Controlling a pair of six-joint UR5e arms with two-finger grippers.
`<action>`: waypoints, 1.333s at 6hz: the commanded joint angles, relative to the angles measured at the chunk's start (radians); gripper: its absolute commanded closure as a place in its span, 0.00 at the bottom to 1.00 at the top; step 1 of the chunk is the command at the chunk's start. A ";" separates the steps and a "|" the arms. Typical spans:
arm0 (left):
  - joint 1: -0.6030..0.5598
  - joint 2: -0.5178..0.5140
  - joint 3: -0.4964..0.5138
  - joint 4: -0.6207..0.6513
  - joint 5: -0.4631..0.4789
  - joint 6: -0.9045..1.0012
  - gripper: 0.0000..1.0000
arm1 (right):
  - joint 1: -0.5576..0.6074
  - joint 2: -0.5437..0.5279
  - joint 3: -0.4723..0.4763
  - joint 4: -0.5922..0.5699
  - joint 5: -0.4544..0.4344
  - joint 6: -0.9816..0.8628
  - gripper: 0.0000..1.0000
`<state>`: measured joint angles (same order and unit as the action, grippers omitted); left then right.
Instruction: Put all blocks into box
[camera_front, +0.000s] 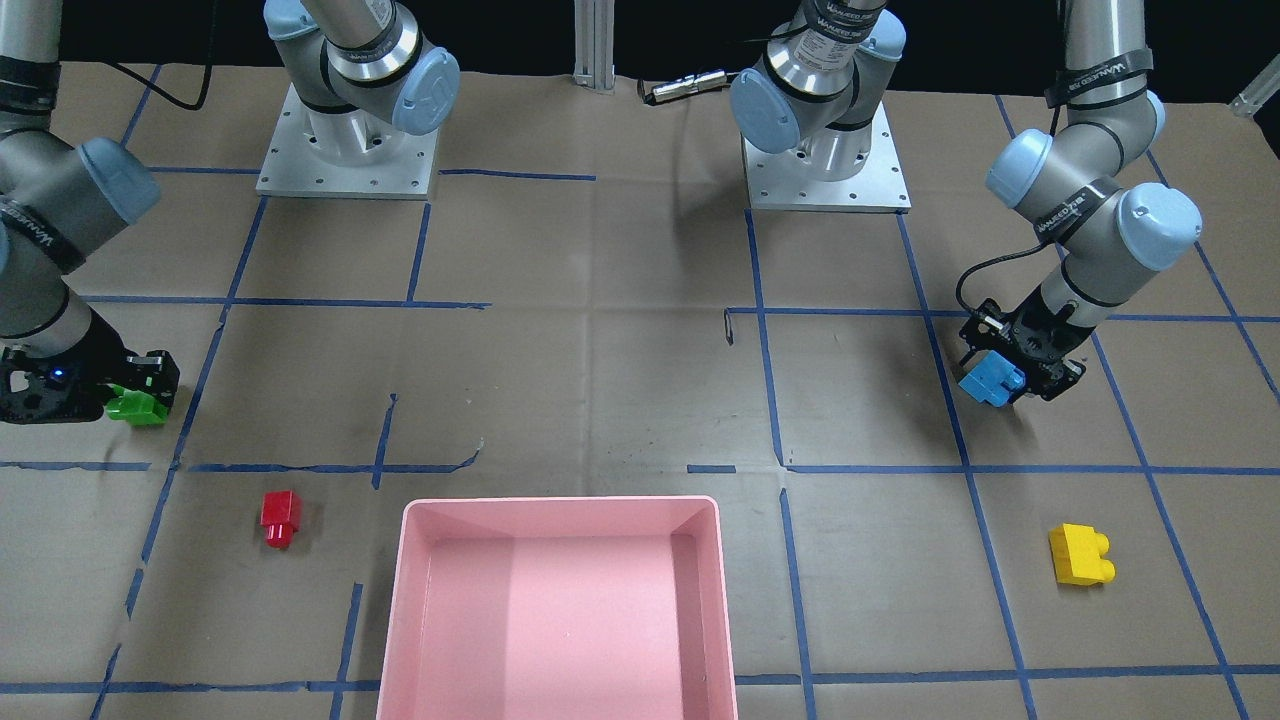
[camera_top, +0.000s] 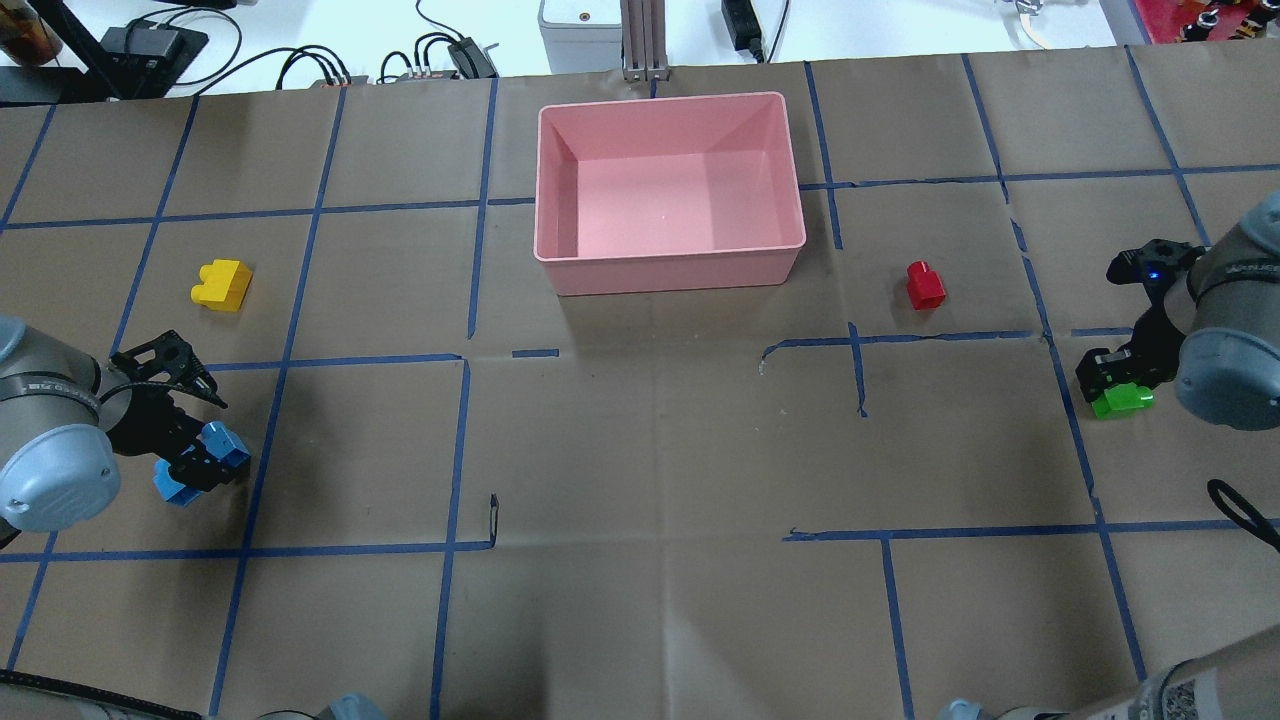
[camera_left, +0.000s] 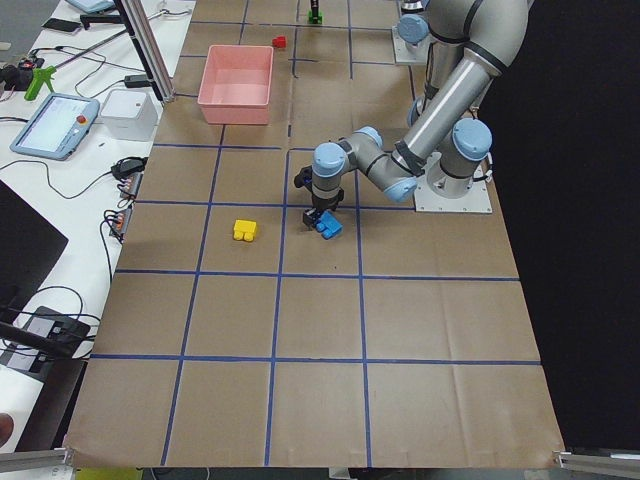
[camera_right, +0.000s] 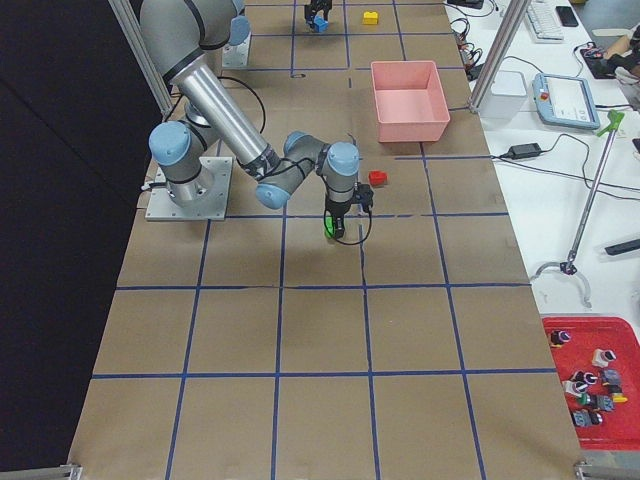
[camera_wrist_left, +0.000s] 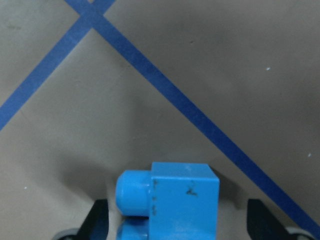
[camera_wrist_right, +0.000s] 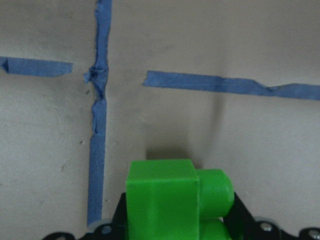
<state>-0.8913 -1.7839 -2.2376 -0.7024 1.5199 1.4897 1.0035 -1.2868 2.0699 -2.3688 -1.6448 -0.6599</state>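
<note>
Reading the overhead view as a clock face with the box at 12, the left gripper (camera_top: 197, 465) sits low between 8 and 9 o'clock, over the blue brick (camera_wrist_left: 182, 197). In its wrist view the two fingers (camera_wrist_left: 99, 222) stand wide of the brick with a strip of bare table (camera_top: 640, 450) showing on either side, so the claw brackets it but has not closed on it. The yellow brick (camera_top: 222, 285) lies alone at about 12 o'clock from that gripper, near 9 on the table's face. The pink box (camera_top: 670, 268) holds nothing. The red brick (camera_top: 925, 286) rests untouched between 2 and 3 o'clock. At 3 o'clock the right gripper (camera_top: 1115, 380) is down on the green brick (camera_top: 1122, 400). Its fingers (camera_wrist_right: 242, 215) appear pressed against the brick's sides with no gap, so it seems to be gripped, though I cannot tell whether it has left the table. The step in hand looks like the first pair of pickups, with all four blocks still outside. Next, the left claw needs to close squarely on the blue brick. Then each arm must lift clear and carry towards the box, roughly at 2 o'clock from the left gripper and 10 o'clock from the right, where the red brick lies close to the path.
</note>
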 joint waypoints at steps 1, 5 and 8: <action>0.000 -0.005 0.003 0.011 0.005 -0.002 0.65 | 0.010 -0.063 -0.196 0.264 -0.017 -0.009 0.98; -0.059 0.009 0.248 -0.113 0.060 -0.274 0.91 | 0.434 0.168 -0.861 0.558 0.047 0.375 0.97; -0.213 -0.067 0.826 -0.741 0.056 -0.781 0.92 | 0.702 0.419 -1.051 0.402 0.255 0.912 0.95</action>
<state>-1.0514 -1.8167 -1.5848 -1.2640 1.5763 0.8678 1.6299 -0.9460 1.0616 -1.8881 -1.4219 0.1104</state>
